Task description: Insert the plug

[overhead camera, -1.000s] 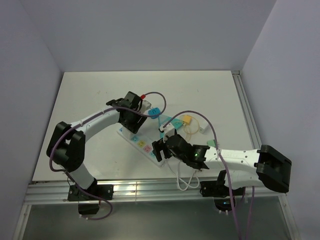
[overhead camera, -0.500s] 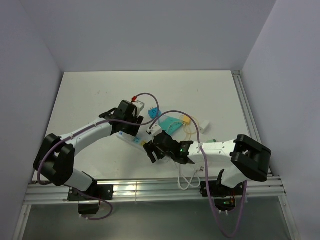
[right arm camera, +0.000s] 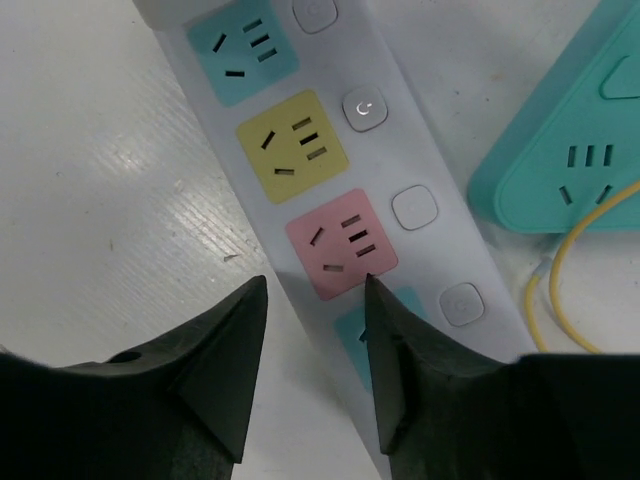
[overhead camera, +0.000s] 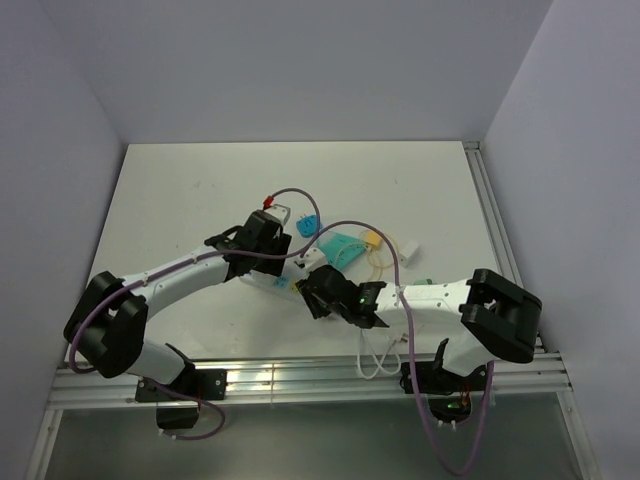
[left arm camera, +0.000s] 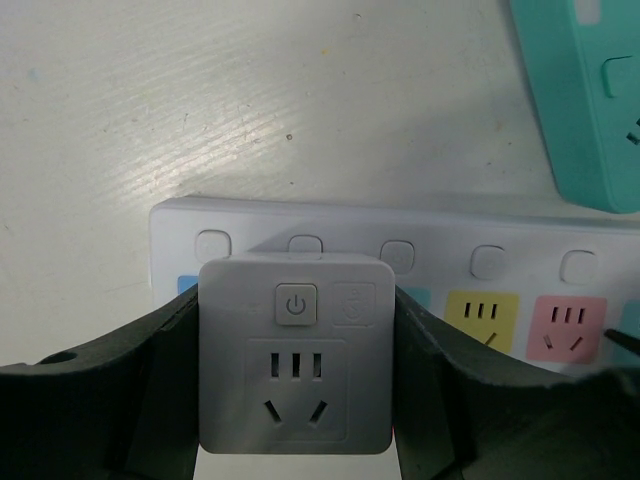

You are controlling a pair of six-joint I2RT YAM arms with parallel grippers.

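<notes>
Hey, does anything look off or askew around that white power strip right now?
Mildly: the right pincer straddles only one long edge of the white power strip, one finger over a blue socket rather than beside the strip. Nothing looks damaged.

Seen from above, most of the power strip is hidden under the left hand and the right hand. In the left wrist view, the adapter covers the strip's left sockets, and its pins cannot be seen. The strip's right end runs off the picture, and so does the teal block above it.
</notes>
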